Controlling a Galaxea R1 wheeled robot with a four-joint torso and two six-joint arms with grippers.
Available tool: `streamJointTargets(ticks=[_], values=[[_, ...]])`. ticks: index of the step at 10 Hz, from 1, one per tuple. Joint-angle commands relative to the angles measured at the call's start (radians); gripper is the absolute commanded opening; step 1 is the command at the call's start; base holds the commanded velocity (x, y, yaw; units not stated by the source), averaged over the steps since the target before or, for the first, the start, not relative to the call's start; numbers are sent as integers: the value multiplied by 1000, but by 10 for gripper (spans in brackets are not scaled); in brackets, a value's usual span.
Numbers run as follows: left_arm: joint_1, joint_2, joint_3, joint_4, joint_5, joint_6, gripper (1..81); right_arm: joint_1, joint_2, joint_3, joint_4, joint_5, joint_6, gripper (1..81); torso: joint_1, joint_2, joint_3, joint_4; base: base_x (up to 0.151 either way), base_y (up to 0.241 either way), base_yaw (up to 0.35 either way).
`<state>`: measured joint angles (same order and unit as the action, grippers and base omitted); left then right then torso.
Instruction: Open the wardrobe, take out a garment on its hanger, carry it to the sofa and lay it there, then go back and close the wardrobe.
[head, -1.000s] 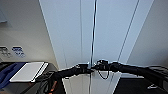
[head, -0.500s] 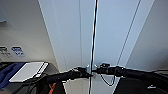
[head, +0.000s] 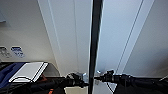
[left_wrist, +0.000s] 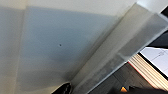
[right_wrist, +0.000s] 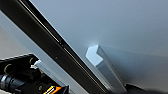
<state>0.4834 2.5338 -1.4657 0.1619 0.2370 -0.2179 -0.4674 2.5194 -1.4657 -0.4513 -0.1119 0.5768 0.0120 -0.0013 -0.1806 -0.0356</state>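
The white wardrobe (head: 67, 37) stands right in front of me, its two tall doors parted by a narrow dark gap (head: 95, 37). My left gripper (head: 80, 82) is at the left door's inner edge, low in the head view. Across the gap, my right gripper (head: 99, 78) is at the right door (head: 120, 37). The right wrist view has a small white vertical handle (right_wrist: 100, 62) on the door face and the dark gap (right_wrist: 50, 47) running slantwise. A white handle bar (left_wrist: 120, 52) lies close against the door in the left wrist view. Garment, hanger and sofa are hidden.
Left of the wardrobe is a low surface with a white sheet (head: 28, 71) and something blue (head: 10, 72). The wall there carries blue-labelled plates (head: 17, 51). A stack of white sheets (left_wrist: 150, 65) lies beside the left door.
The dark gap between the two doors has grown wider. Both grippers stay at the doors' inner edges, a little further apart.
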Motion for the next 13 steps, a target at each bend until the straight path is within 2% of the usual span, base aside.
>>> streamJointTargets(ticks=[1,3,5,7,9,11,13], values=[[103,-292,533,40,-82,-8,811,-26,-70,326,-52,-15,40,811,0,0,0,0,0,0,0],[178,-431,642,92,-90,-8,811,-87,-237,462,-99,12,40,811,0,0,0,0,0,0,0],[256,-501,702,132,-129,-5,811,-150,-385,568,-131,113,40,811,0,0,0,0,0,0,0],[352,-623,762,195,-177,-6,811,-243,-531,653,-207,182,41,811,0,0,0,0,0,0,0],[474,-771,771,257,-298,-5,811,-335,-675,708,-265,267,41,811,1,0,0,0,0,0,0],[571,-889,782,315,-374,-5,811,-428,-792,704,-299,366,43,811,2,0,0,0,0,0,0],[715,-973,706,334,-518,-5,811,-501,-903,627,-293,393,57,811,0,-1,1,0,0,0,0]])
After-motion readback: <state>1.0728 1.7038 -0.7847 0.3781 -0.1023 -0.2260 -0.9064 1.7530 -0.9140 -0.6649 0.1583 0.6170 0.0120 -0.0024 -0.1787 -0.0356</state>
